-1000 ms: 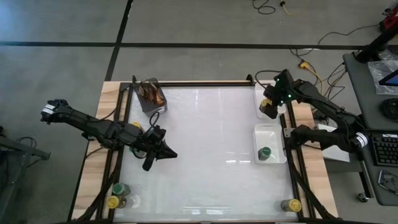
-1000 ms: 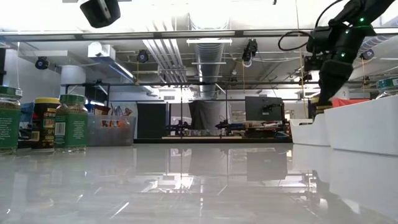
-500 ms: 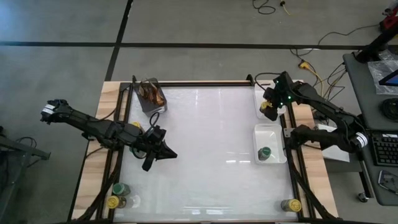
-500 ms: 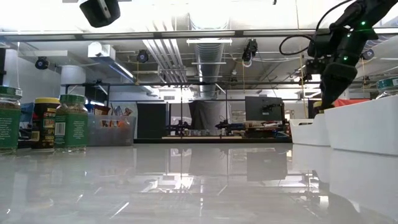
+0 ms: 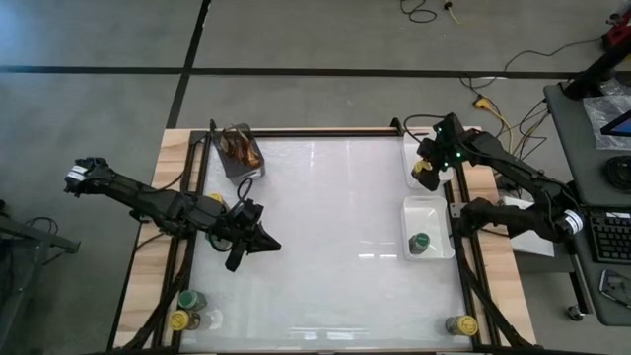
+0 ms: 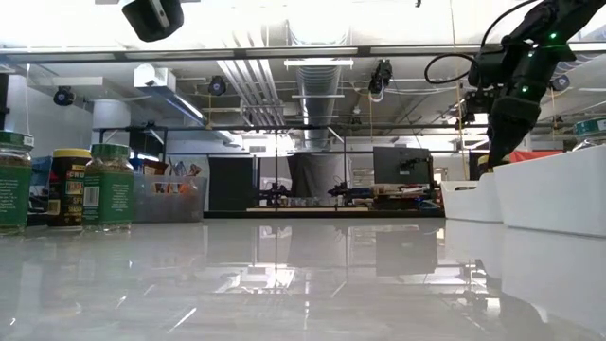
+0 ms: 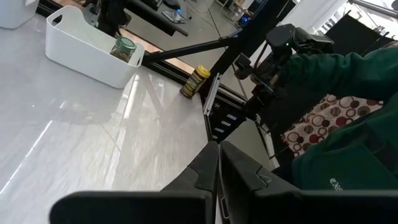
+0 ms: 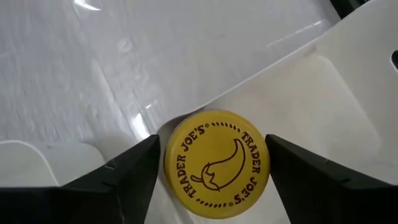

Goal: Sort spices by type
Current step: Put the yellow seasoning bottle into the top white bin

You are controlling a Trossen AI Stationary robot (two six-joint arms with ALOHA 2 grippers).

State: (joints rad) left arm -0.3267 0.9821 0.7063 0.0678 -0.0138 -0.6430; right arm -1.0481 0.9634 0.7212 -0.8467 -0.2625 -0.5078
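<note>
The high view looks straight down from well above, taking in the whole white table (image 5: 325, 227), both arms and the grey floor around it. The low view sits at tabletop height and looks level across the glossy surface into the room behind, with jars close at one edge and a white tray (image 6: 554, 194) at the other. The left wrist view looks forward and down past its own dark fingers (image 7: 239, 174) across the table toward a far tray, a tray the high view also shows. The right wrist view looks steeply down, very near, onto a yellow lid (image 8: 216, 163).
</note>
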